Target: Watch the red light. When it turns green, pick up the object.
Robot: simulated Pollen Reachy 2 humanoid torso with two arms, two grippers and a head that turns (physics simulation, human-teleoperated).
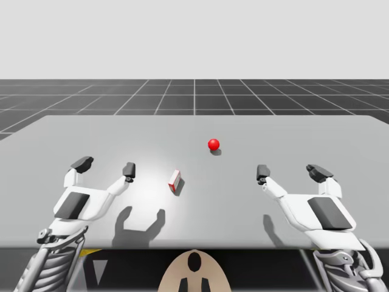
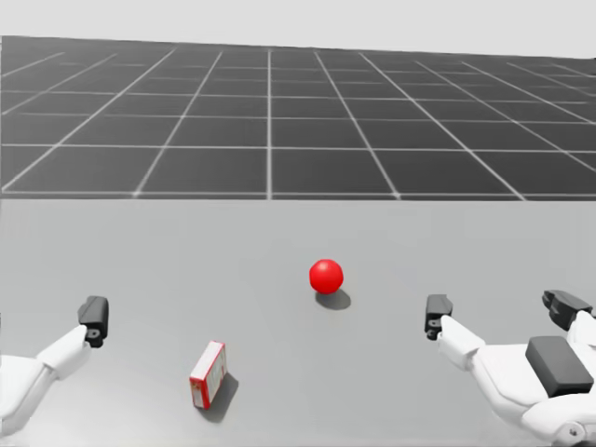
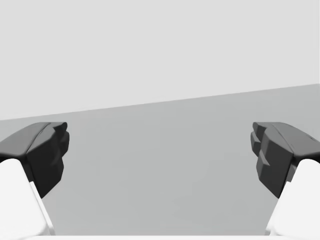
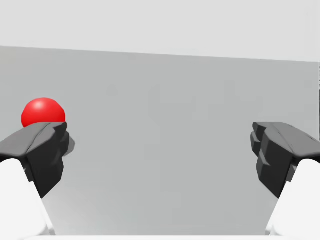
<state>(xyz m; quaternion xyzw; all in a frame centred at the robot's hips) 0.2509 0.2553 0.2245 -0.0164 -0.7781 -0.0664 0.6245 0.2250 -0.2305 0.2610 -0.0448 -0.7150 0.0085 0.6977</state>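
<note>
The red-and-white box [image 2: 209, 374] lies lengthwise away from me, angled slightly right.

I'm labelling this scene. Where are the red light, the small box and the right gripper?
red light [image 1: 213, 144], high view, centre of the ball.
small box [image 1: 175, 180], high view, its middle.
right gripper [image 1: 290, 173], high view, midway between its open jaws.

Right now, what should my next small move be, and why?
Probably none: just wait. The light is red, not green, so the red and white box should lie untouched. My left gripper, open, is nearer it than my right gripper, so I would use that one later.
</note>
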